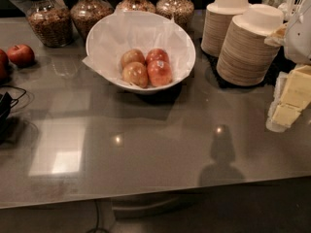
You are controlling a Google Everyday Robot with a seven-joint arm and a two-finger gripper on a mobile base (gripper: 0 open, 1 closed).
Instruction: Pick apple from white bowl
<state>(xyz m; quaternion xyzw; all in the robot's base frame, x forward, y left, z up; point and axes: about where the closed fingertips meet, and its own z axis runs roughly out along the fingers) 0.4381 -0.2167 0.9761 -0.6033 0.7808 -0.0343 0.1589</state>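
Looking down across a glossy grey surface (146, 149) from its near edge. Toward the middle of the far edge, a wide white bowl (99, 33) lined with crinkled white paper, holding four apples packed in a tight cluster. At the front right of that cluster, the apple (160, 74): round, red-orange, faintly streaked, with a small pale sticker on top, touching a yellow-tan apple (135, 74) on its left and a smaller red apple (157, 55) behind it. At the back left of the cluster, a second tan apple (132, 57).

Along the far edge behind the bowl, four glass jars (48, 18) filled with brown nuts or cereal. In the far right corner, two tall stacks of tan disposable bowls (245, 52). At the right edge, the robot hand's pale yellow fingers (291, 98). At the left edge, a loose red apple (20, 55), and nearer, a dark object (4, 108) with a thin looping cable, cut off by the frame.

Hand partly in view; fingers spread fully apart.
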